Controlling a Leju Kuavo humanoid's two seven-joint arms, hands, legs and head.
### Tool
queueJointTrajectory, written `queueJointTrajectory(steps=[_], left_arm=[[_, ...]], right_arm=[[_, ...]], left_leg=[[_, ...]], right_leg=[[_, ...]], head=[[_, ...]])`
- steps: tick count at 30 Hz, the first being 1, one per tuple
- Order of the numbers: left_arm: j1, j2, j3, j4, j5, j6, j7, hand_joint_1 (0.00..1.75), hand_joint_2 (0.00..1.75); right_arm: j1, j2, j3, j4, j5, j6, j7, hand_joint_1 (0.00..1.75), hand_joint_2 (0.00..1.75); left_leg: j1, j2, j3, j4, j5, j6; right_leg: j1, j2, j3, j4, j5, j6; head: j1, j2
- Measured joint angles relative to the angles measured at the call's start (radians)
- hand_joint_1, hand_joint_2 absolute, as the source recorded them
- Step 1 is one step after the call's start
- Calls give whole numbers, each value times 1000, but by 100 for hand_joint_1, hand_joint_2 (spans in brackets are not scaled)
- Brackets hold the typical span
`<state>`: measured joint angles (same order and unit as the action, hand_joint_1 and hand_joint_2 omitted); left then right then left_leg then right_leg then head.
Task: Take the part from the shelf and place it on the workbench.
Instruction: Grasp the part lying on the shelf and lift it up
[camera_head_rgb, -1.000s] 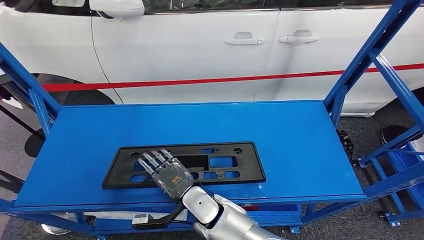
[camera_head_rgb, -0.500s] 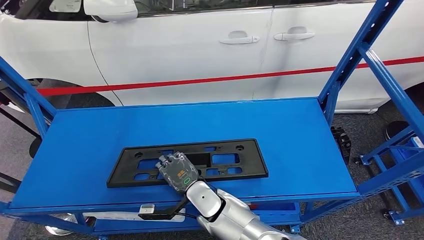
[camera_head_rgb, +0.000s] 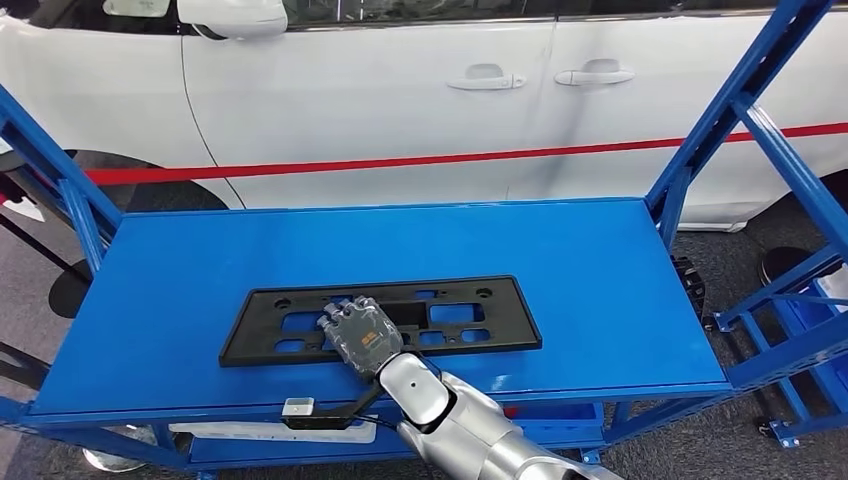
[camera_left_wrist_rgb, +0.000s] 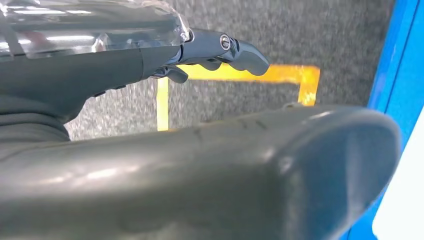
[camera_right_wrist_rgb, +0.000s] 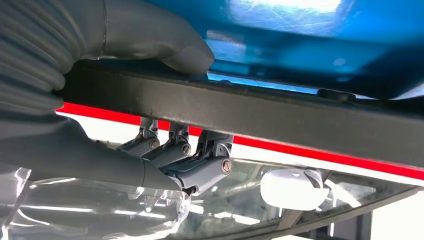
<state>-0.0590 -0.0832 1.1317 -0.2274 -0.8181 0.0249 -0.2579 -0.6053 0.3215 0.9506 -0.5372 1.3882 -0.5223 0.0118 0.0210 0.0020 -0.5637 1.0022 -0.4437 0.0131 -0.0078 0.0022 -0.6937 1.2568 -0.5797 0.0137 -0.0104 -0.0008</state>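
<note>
- Black plastic, long and flat, the part (camera_head_rgb: 381, 319) lies on the blue shelf (camera_head_rgb: 600, 290) in the head view; the right hand (camera_head_rgb: 360, 335) covers its near edge at mid-length. Held there, it could tilt or catch the shelf lip on lifting.
- Left wrist view: the left hand (camera_left_wrist_rgb: 220, 47) hangs over the floor, holding nothing, fingers loosely apart.
- Right wrist view: thumb on one face of the rail, fingers (camera_right_wrist_rgb: 200, 165) curled on the other, pinching it; a shallow pinch might slip.

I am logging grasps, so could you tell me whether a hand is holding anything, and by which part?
The right hand grips the black part by its near long edge, thumb on one face and fingers on the other.
</note>
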Motion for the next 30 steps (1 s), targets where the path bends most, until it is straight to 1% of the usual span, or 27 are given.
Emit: queueJointTrajectory(steps=[1, 2, 3, 4, 5, 6, 7, 8, 9, 10, 11, 12, 13, 15, 16, 17, 18, 19, 20, 21, 22, 23, 24, 26, 27, 28, 30], left_arm=[[1, 0, 2, 0, 4, -4, 0, 0, 0], [1, 1, 4, 0, 8, -10, -1, 0, 0], [2, 1, 6, 0, 14, -20, -4, 0, 0], [2, 1, 9, 0, 18, -30, -8, 0, 0], [2, 1, 12, 0, 23, -40, -13, 0, 0], [2, 1, 15, 0, 28, -50, -20, 0, 0], [2, 1, 20, 0, 32, -58, -27, 0, 0], [2, 1, 25, 0, 37, -64, -33, 0, 0], [2, 1, 29, 0, 39, -67, -39, 0, 0], [2, 2, 33, 0, 42, -70, -43, 0, 0], [2, 2, 37, 0, 43, -71, -46, 0, 0], [2, 3, 39, 0, 43, -72, -48, 0, 0], [2, 4, 41, 0, 43, -73, -49, 0, 0], [3, 4, 45, 0, 43, -73, -50, 0, 0], [4, 4, 46, 0, 43, -73, -50, 0, 0], [5, 5, 48, 0, 45, -75, -52, 0, 0], [5, 5, 49, 0, 47, -78, -57, 0, 0], [6, 5, 52, 0, 51, -83, -64, 0, 0], [6, 5, 55, 0, 57, -90, -74, 0, 0], [5, 6, 60, 0, 62, -97, -84, 0, 0], [5, 6, 64, 0, 66, -102, -95, 0, 0], [4, 6, 68, 0, 69, -105, -104, 0, 0], [4, 6, 73, 0, 72, -106, -111, 0, 0], [4, 6, 83, 0, 80, -104, -121, 0, 0], [4, 6, 88, 0, 84, -101, -123, 0, 0], [3, 5, 92, 0, 87, -98, -124, 0, 0], [2, 5, 102, 0, 92, -90, -122, 0, 0]], right_arm=[[1, 0, -12, 0, -30, -2, -30, 127, 175], [2, 0, -25, -3, -62, -2, -63, 127, 175], [2, -1, -41, -8, -108, -3, -105, 127, 175], [4, -2, -57, -17, -155, -4, -149, 127, 175], [6, -5, -77, -37, -215, -8, -202, 127, 175], [10, -8, -97, -64, -282, -13, -263, 127, 175], [13, -14, -119, -101, -343, -14, -319, 127, 175], [15, -22, -142, -146, -397, -12, -362, 127, 175], [17, -31, -163, -192, -435, -5, -388, 127, 175], [18, -40, -182, -236, -463, 5, -399, 127, 175], [20, -47, -198, -274, -478, 14, -402, 127, 175], [23, -53, -211, -305, -486, 22, -402, 127, 175], [29, -57, -221, -329, -488, 28, -402, 127, 175], [43, -64, -232, -363, -488, 35, -401, 127, 175], [50, -68, -235, -376, -488, 36, -402, 127, 175], [56, -72, -237, -386, -491, 33, -407, 127, 175], [62, -75, -240, -397, -503, 25, -420, 127, 175], [67, -79, -245, -412, -530, 15, -442, 127, 175], [73, -85, -253, -437, -574, 9, -472, 127, 175], [80, -91, -263, -468, -630, 10, -502, 127, 175], [88, -100, -276, -511, -704, 26, -536, 127, 175], [97, -112, -291, -566, -801, 61, -573, 127, 175], [111, -125, -306, -624, -905, 111, -610, 127, 175], [149, -155, -341, -767, -1140, 252, -674, 127, 175], [168, -170, -356, -844, -1245, 333, -691, 127, 175], [183, -184, -370, -920, -1342, 410, -700, 127, 175], [209, -216, -395, -1059, -1508, 557, -696, 127, 175]], left_leg=[[0, 1, 0, 0, 0, 0], [0, 1, 0, 1, 0, -1], [0, 1, 1, 2, -1, -2], [1, 0, 2, 3, -2, -4], [0, 0, 3, 5, -4, -8], [-1, 0, 2, 8, -6, -13], [-2, -1, 2, 10, -8, -20], [-2, 0, 3, 10, -9, -28], [-1, 0, 4, 8, -9, -36], [1, 0, 6, 7, -10, -43], [3, 0, 6, 13, -17, -48], [4, 0, -3, 35, -34, -52], [4, 0, -21, 78, -62, -55], [4, 0, -78, 205, -128, -59], [4, 0, -100, 257, -146, -60], [4, 0, -108, 277, -146, -61], [4, 0, -97, 258, -127, -60], [4, 0, -68, 204, -94, -58], [4, 1, -34, 135, -64, -55], [2, 1, -4, 73, -43, -51], [0, 1, 16, 31, -32, -45], [-3, 0, 23, 12, -31, -39], [-7, -1, 23, 9, -30, -32], [-5, -2, 21, 4, -21, -17], [-3, -1, 20, 1, -16, -10], [-1, 0, 19, -2, -10, -4], [-2, 2, 15, -2, -7, 2]], right_leg=[[-1, 0, -21, 42, -9, 1], [-2, 0, -25, 48, 1, 2], [-4, -1, -9, 14, 28, 1], [-6, -1, 22, -47, 63, -1], [-6, -1, 57, -117, 91, -4], [-4, -1, 85, -175, 112, -8], [-2, 0, 101, -210, 120, -11], [1, 1, 107, -225, 120, -15], [3, 2, 108, -228, 122, -21], [3, 3, 111, -232, 124, -27], [2, 2, 114, -237, 128, -34], [-1, 1, 115, -242, 131, -40], [-2, 0, 116, -245, 134, -45], [1, -2, 111, -245, 136, -49], [3, -2, 109, -244, 136, -50], [4, -3, 107, -243, 137, -50], [5, -4, 107, -242, 137, -50], [5, -4, 107, -240, 137, -49], [5, -4, 106, -238, 136, -47], [6, -4, 104, -234, 136, -44], [8, -3, 101, -232, 136, -39], [8, -3, 99, -231, 137, -33], [9, -2, 97, -232, 139, -27], [7, -3, 94, -229, 137, -14], [5, -2, 86, -213, 122, -8], [4, -2, 70, -177, 95, -3], [2, -1, 16, -53, 25, 4]], head=[[0, 0], [0, 0], [0, 0], [0, 0], [0, 0], [0, 0], [-1, 0], [-1, 0], [-1, 0], [-1, 0], [-1, 0], [-2, 0], [-2, 0], [-3, 0], [-3, 0], [-3, 0], [-3, 0], [-3, 0], [-3, 0], [-3, 0], [-2, 0], [-2, 0], [-2, 0], [-2, 0], [-1, 0], [-1, 0], [1, 0]])
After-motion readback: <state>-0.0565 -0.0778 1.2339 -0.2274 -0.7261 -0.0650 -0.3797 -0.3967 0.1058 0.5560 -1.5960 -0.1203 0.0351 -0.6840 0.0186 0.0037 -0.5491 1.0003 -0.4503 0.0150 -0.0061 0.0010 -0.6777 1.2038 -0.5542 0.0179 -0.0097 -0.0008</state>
